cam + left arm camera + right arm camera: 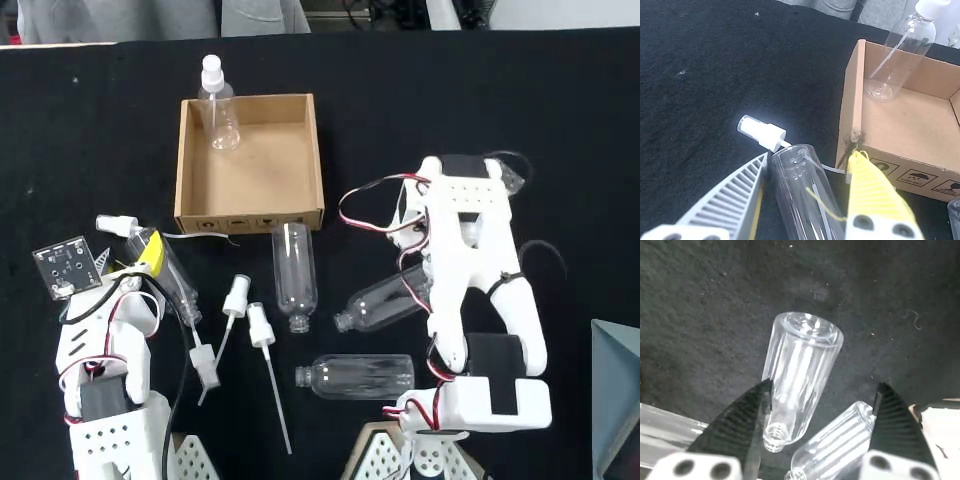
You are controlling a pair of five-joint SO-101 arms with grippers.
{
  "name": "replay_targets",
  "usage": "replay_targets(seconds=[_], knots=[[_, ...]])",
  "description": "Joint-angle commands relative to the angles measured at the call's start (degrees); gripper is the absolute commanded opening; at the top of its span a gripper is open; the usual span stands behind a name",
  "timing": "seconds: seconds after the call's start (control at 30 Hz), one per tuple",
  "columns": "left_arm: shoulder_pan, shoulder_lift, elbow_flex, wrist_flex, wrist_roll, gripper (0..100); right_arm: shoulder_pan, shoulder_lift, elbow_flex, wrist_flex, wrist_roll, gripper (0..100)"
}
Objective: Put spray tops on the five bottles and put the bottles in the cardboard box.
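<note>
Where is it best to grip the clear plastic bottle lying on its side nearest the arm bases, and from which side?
Likely mid-body on the clear plastic bottle, from straight above, closing across its width: it lies flat, with both long sides free.

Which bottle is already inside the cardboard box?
The capped bottle leaning on the cardboard box's far wall, its white spray top poking above the rim. The others are outside it, one in the left gripper.
</note>
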Motion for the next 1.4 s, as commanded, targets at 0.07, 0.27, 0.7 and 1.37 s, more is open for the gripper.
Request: replay_targets(seconds=[0.07,0.27,0.7,1.37], knots=[[-0.4,-0.62,-0.4,-1.14,-0.44,23,-0.88,-0.75,-5.67,4.13,0.35,27.0],[-0.48,-0.62,-0.4,-1.14,-0.44,23,-0.88,-0.75,-10.15,10.81,0.35,27.0],[-0.48,-0.62,-0.4,-1.14,-0.44,23,-1.23,-0.22,-9.98,10.81,0.44,27.0],[-0.4,-0.62,-0.4,-1.14,-0.44,23,-0.97,-0.75,-10.42,9.58,36.22,27.0]])
